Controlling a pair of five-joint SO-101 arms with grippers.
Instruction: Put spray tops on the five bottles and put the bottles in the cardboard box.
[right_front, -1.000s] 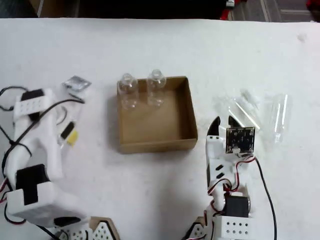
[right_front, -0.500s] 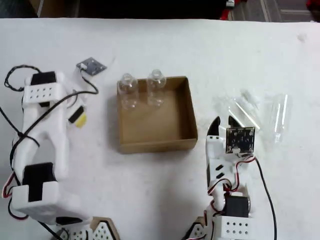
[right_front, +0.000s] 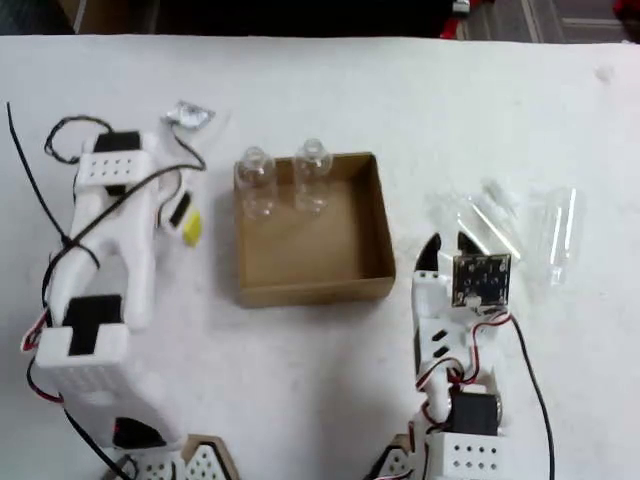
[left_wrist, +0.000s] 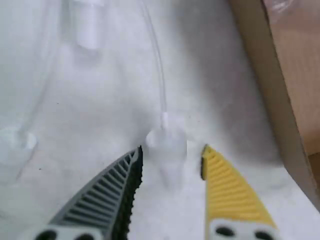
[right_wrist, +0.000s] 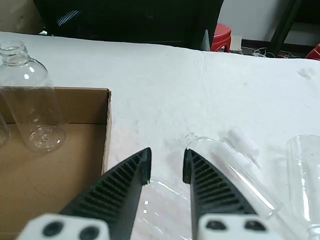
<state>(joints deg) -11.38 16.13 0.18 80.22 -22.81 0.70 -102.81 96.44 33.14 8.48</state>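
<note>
My left gripper is open low over the table, its grey and yellow fingers on either side of a translucent spray top with a thin tube. In the high view this gripper is just left of the cardboard box. Two clear uncapped bottles lean at the box's far left edge. My right gripper is open right of the box with nothing between its black fingers. Beyond it lie clear bottles.
More spray tops lie on the white table by the left gripper. The box wall stands close beside the yellow finger. Another white spray top lies among the bottles at the right.
The left arm has swung away from the table's near edge and rightward, bringing its gripper closer to the box. The right arm has not moved.
</note>
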